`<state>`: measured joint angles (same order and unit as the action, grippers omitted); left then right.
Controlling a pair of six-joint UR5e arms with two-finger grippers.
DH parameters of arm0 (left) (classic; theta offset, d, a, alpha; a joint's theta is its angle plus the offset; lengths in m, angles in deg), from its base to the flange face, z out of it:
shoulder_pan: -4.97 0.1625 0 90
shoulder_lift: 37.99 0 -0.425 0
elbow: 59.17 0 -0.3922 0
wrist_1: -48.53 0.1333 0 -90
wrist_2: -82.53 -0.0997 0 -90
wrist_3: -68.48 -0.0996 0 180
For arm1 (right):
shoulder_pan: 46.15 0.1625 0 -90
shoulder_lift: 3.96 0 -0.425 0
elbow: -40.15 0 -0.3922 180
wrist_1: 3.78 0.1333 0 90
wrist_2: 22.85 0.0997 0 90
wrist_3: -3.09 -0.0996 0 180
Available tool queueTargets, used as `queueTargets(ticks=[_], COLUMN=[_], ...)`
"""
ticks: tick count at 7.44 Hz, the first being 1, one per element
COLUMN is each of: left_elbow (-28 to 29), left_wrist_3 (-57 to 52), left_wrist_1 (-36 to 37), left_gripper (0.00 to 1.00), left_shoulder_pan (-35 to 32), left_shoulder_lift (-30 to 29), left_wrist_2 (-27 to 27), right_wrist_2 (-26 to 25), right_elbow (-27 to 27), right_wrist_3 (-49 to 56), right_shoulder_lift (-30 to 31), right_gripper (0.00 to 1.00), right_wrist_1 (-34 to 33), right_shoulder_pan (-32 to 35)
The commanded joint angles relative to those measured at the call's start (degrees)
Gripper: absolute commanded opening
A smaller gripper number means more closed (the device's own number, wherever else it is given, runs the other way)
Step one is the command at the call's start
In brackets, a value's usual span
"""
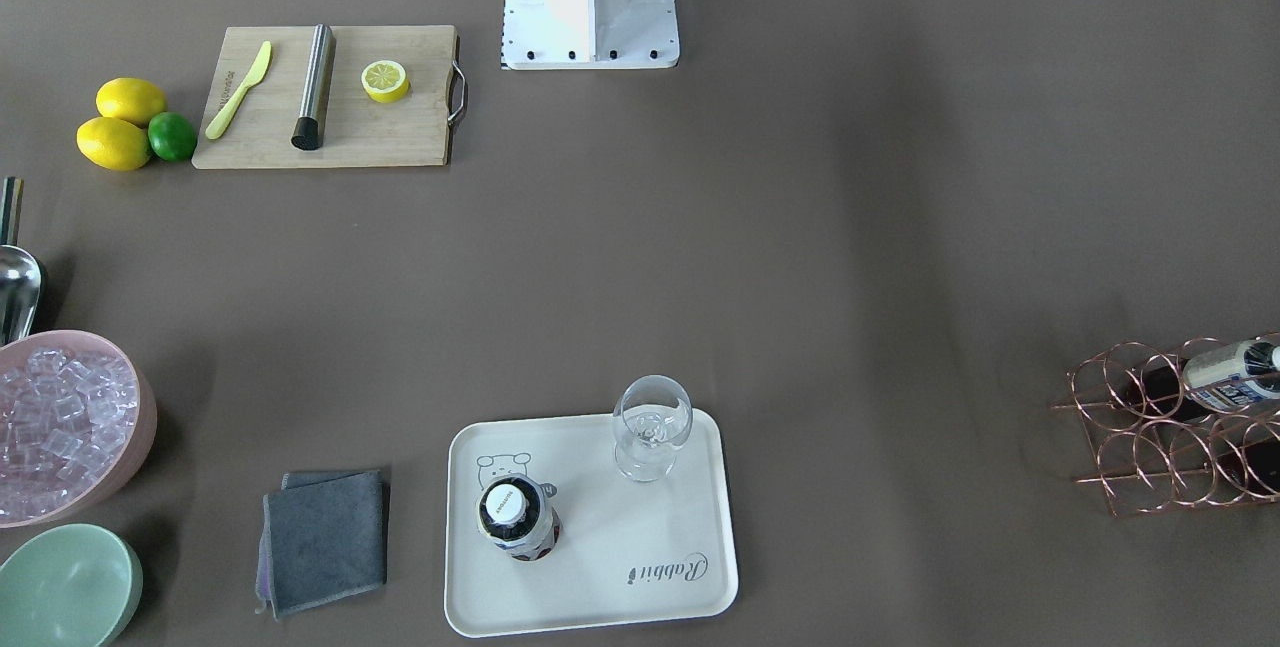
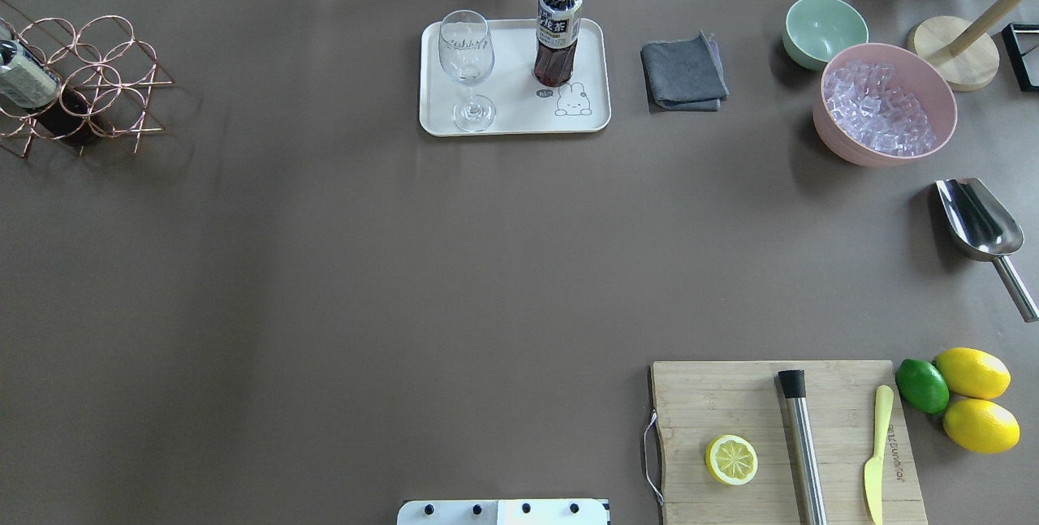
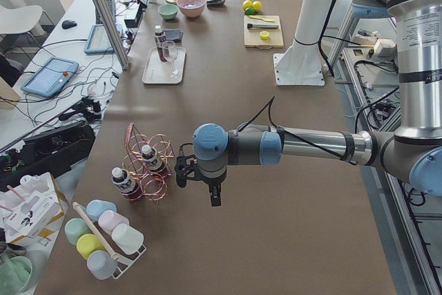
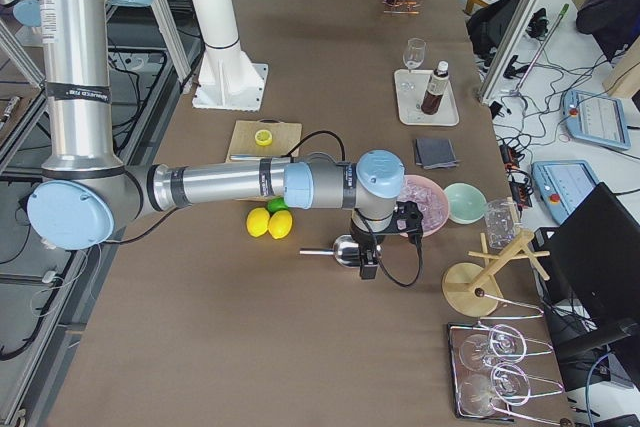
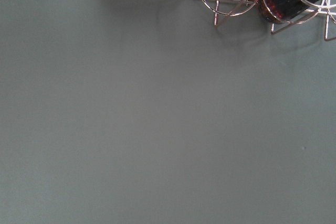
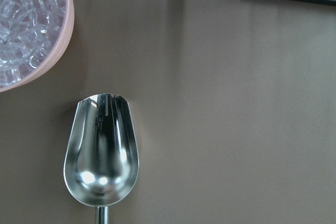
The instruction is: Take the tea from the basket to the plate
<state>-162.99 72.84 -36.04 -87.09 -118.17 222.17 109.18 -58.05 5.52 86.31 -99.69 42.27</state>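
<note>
Table is covered in a matt brown sheet that looks like paper. The basket is thin, shiny copper-tone wire. The tea is glossy clear plastic with a white plastic cap and a printed label. The plate is smooth cream with a soft sheen, probably plastic. In the overhead view, at the tea's 9 o'clock is a clear wine glass, and at the plate's 3 o'clock a soft matt grey cloth. The scoop is mirror-polished metal. The cutting board is pale grainy wood.
</note>
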Motion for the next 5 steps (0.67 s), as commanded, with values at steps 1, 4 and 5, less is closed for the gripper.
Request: queueTargets(ticks=[1, 4, 5], left_elbow=[-0.1, -0.4, -0.3], left_wrist_3=[-6.1, -9.5, -9.5], left_wrist_1=[1.8, 3.9, 3.9], left_gripper=[0.98, 0.98, 0.98], left_shoulder_pan=[-1.0, -1.1, -1.2], left_shoulder_lift=[0.5, 0.5, 0.5], left_wrist_2=[-0.3, -0.6, -0.6], right_wrist_2=[0.0, 0.0, 0.0], right_elbow=[0.1, 0.3, 0.2], right_wrist_3=[-0.1, -0.1, -0.2], right_shoulder_lift=[0.3, 0.2, 0.2], right_gripper=[1.0, 1.0, 1.0], right_wrist_1=[0.6, 0.6, 0.6], right_shoulder_pan=[0.0, 0.0, 0.0])
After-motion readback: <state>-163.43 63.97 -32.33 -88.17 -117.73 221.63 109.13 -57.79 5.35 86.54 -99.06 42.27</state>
